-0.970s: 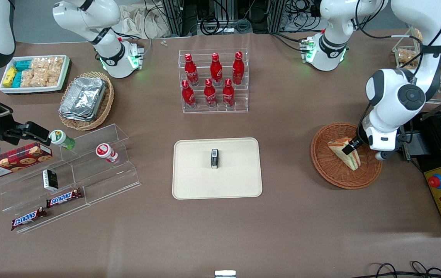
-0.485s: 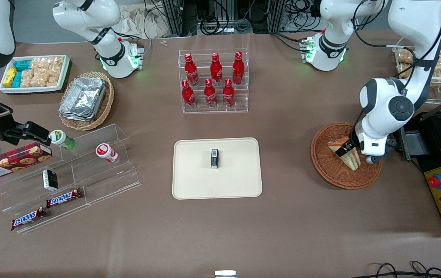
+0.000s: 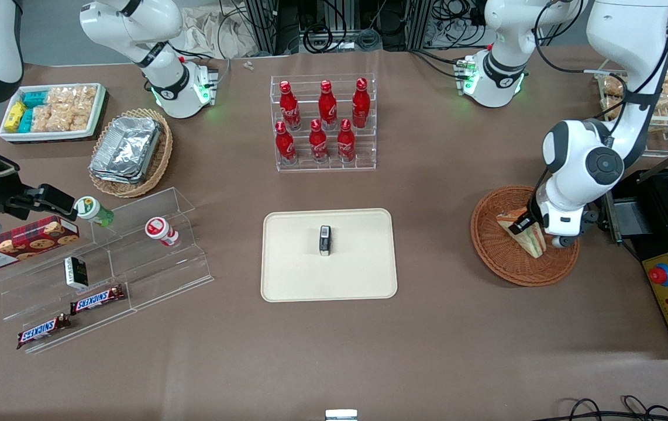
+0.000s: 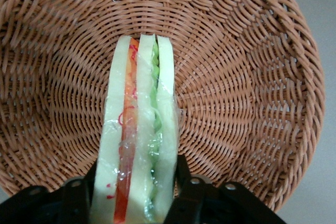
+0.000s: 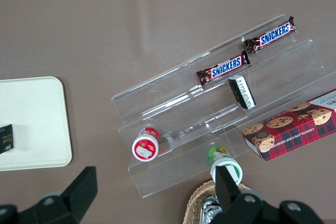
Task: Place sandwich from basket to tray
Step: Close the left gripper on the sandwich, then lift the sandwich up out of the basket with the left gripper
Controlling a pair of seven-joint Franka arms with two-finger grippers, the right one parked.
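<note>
Front view puts the round reddish-brown basket (image 3: pixel 523 236) at the middle right of the frame, toward the working arm's end of the table, with the sandwich (image 3: pixel 522 231) standing on edge inside it, its layered cut face turned toward the camera. The left arm bends down over the basket, and its gripper (image 3: pixel 524 224) sits on the upper part of the wedge, the dark fingers (image 3: pixel 522 223) against the bread. From the left wrist view the sandwich (image 4: pixel 137 140) shows as pale slices with orange, red and green filling, wrapped in clear film, rising between the two black fingers (image 4: pixel 179 182), one on each flat side; the gripper (image 4: pixel 134 195) is pinching the sandwich across its thickness. The woven basket (image 4: pixel 252 77) fills the rest of that view, so the wedge is inside the basket's rim; whether its lower edge touches the weave cannot be told. The beige tray (image 3: pixel 287 275) lies at the centre of the front view, well apart from the basket, and carries one small dark packet (image 3: pixel 324 240) near its middle. A clear rack of red bottles (image 3: pixel 323 123) stands farther from the camera than the tray, in the upper centre of the frame.
</note>
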